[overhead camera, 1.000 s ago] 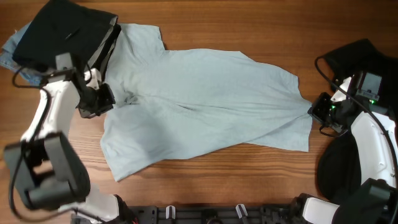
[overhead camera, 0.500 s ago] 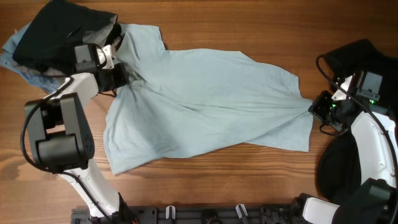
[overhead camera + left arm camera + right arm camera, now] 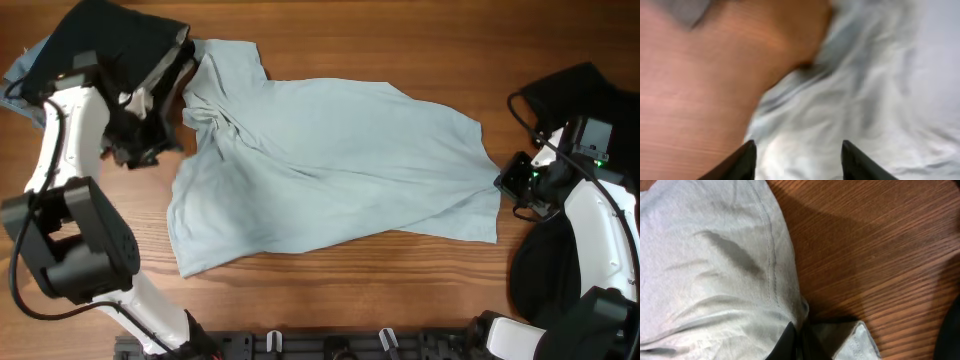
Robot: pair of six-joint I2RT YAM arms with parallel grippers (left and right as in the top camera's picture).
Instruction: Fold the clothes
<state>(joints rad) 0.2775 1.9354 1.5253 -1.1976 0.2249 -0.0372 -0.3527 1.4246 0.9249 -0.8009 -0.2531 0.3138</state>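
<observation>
Right gripper (image 3: pixel 799 341) is clamped tight on the hem of the shirt (image 3: pixel 715 255), and the cloth puckers into folds at the pinch. From overhead, the right gripper (image 3: pixel 508 182) holds the shirt's right-hand edge.

Left gripper (image 3: pixel 797 160) is spread wide with nothing between its fingers (image 3: pixel 742 162). Its view is blurred: rumpled shirt ahead, bare table (image 3: pixel 695 90) to one side. From overhead, the left gripper (image 3: pixel 140 148) sits just off the shirt's left edge, near a heap of dark clothes (image 3: pixel 95 40).

The shirt (image 3: pixel 330 165) lies mostly flat across the middle of the table (image 3: pixel 400 300), plain in colour, bunched at its upper left.

Half a second ago the left gripper was on that bunched part; it has since drawn back to the left, off the cloth. The right gripper has not moved
</observation>
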